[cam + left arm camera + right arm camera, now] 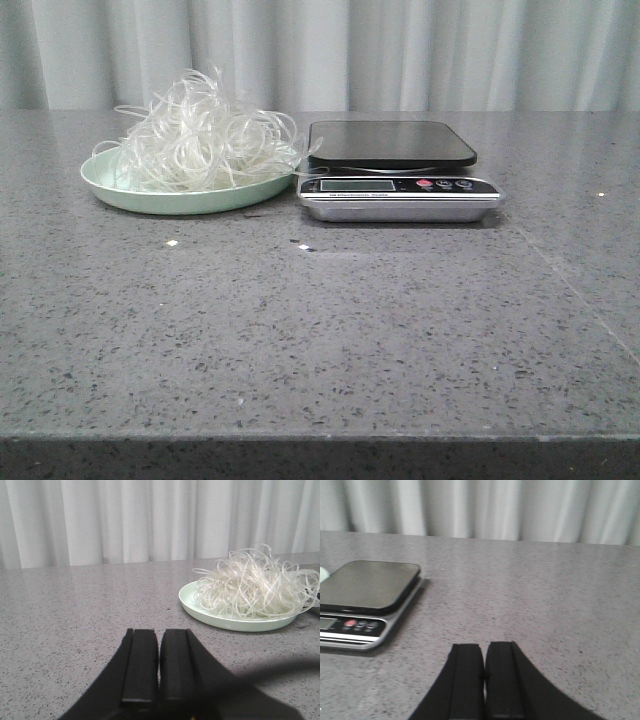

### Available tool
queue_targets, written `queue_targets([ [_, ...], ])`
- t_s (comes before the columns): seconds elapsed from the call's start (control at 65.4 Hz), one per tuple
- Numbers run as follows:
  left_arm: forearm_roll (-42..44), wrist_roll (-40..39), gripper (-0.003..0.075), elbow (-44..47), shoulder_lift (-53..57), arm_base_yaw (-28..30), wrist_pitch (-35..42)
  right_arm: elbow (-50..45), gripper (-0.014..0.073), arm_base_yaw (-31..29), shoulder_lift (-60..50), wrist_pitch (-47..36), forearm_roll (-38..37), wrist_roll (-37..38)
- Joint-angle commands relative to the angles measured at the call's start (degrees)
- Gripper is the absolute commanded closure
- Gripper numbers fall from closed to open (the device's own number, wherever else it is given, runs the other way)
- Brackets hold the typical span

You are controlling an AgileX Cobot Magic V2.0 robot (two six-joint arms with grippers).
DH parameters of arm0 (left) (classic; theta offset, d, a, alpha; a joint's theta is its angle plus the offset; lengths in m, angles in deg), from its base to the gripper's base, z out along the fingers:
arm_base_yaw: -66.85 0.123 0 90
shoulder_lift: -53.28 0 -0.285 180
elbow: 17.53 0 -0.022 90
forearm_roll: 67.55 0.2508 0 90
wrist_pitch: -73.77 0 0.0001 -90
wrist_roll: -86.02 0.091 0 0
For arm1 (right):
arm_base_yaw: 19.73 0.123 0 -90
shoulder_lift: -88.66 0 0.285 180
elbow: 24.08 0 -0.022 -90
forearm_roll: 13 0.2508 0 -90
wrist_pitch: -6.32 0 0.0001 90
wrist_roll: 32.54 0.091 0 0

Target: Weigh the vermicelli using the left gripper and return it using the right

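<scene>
Front: vermicelli point(205, 135) heaped on pale green plate point(150, 195), just left of scale point(398, 170), on grey surface point(320, 330). Left wrist: left claw point(159, 672) narrow, pads together, empty, apart from vermicelli. Right wrist: right claw point(485, 682) likewise pressed together, empty, near scale.

The left gripper point(159, 672) sits at the bottom centre of its wrist frame, its two black fingers point(141, 665) pressed together. The right gripper point(484, 680) shows likewise, fingers point(502, 680) closed, holding nothing.
</scene>
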State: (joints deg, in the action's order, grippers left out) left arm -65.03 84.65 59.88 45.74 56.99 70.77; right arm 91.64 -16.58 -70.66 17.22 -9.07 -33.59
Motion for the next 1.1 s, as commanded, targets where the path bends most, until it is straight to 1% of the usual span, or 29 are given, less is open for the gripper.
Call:
queue_targets([
  [0.0, 0.0, -0.1, 0.0588, 0.4, 1.3, -0.5, 4.6, -3.3, 0.0413, -1.0, -3.2, -10.2, -0.5, -0.4],
  [0.107, 0.0, -0.1, 0.0588, 0.4, 1.3, -0.5, 4.6, -8.6, 0.0413, -1.0, -8.4, -14.5, -0.5, -0.4],
  [0.291, 0.0, -0.1, 0.0588, 0.4, 1.3, -0.5, 4.6, -14.2, 0.0413, -1.0, -14.6, -19.5, -0.5, -0.4],
  [0.383, 0.0, -0.1, 0.0588, 0.4, 1.1, -0.5, 4.6, -14.1, 0.0413, -1.0, -14.4, -18.2, -0.4, -0.4],
  [1.086, 0.0, -0.1, 0.0588, 0.4, 1.1, -0.5, 4.6, -14.1, 0.0413, -1.0, -14.5, -18.3, -0.4, -0.3],
])
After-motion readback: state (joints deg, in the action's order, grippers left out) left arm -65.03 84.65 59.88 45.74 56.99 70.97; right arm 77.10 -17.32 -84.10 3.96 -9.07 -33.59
